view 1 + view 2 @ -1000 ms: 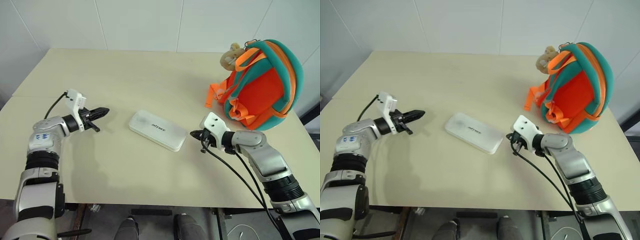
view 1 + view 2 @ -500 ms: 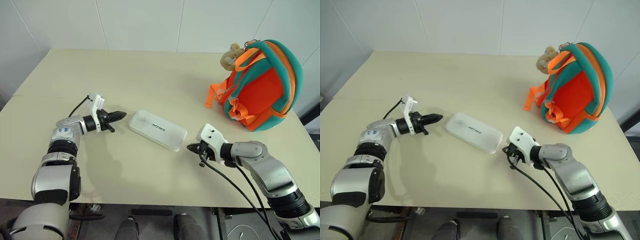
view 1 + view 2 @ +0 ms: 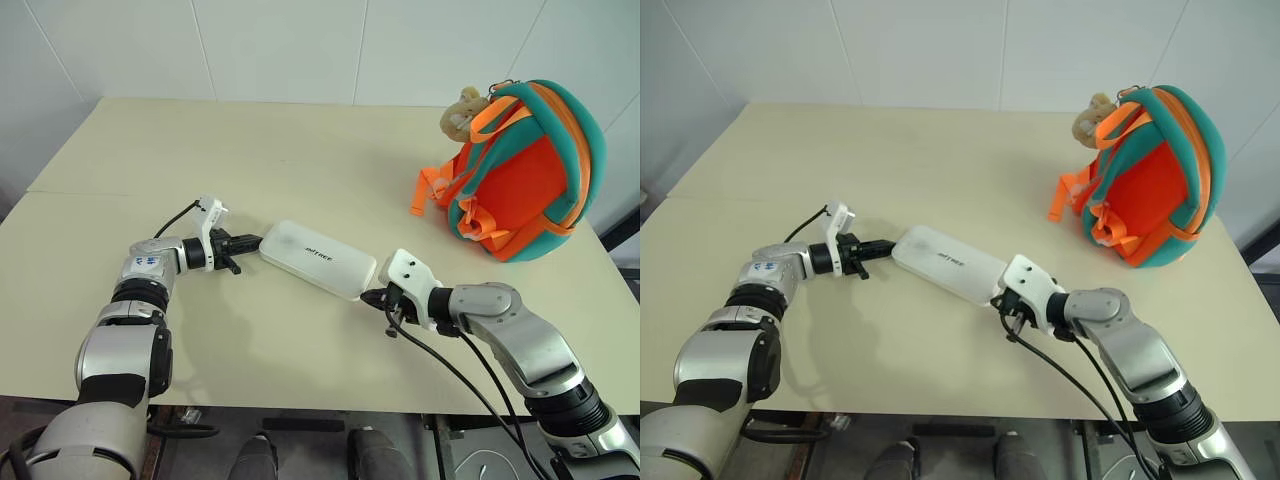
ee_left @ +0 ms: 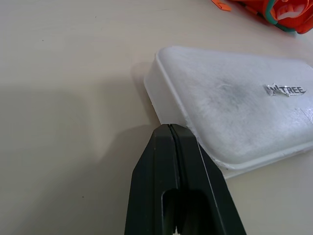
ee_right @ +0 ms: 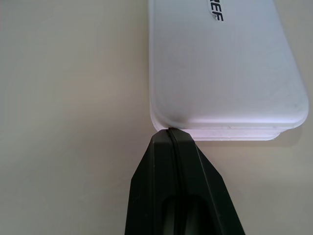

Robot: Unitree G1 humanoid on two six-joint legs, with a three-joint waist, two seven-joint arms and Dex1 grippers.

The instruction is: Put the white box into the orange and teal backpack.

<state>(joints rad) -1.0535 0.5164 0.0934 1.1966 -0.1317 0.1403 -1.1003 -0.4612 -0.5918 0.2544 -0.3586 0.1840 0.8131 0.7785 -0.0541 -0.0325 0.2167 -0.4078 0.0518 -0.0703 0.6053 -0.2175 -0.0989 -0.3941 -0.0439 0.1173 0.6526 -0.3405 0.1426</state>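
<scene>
With both our end effectors, left (image 3: 252,240) and right (image 3: 368,297), closed and empty against opposite ends of the white box (image 3: 317,259) on the desk (image 3: 300,150), uneven squeezing could pivot it out, away from the backpack (image 3: 520,170).

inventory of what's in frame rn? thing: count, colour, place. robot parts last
white box: 1, glossy white with dark lettering, flat on the table centre, between the two grippers
orange and teal backpack: 1, orange body with teal trim, upright at the table's far right
plush toy: 1, tan, at the backpack's top left
table: 1, beige, against a white wall
left gripper: 1, black, shut, tip at the box's left end
right gripper: 1, black, shut, tip at the box's right end
</scene>
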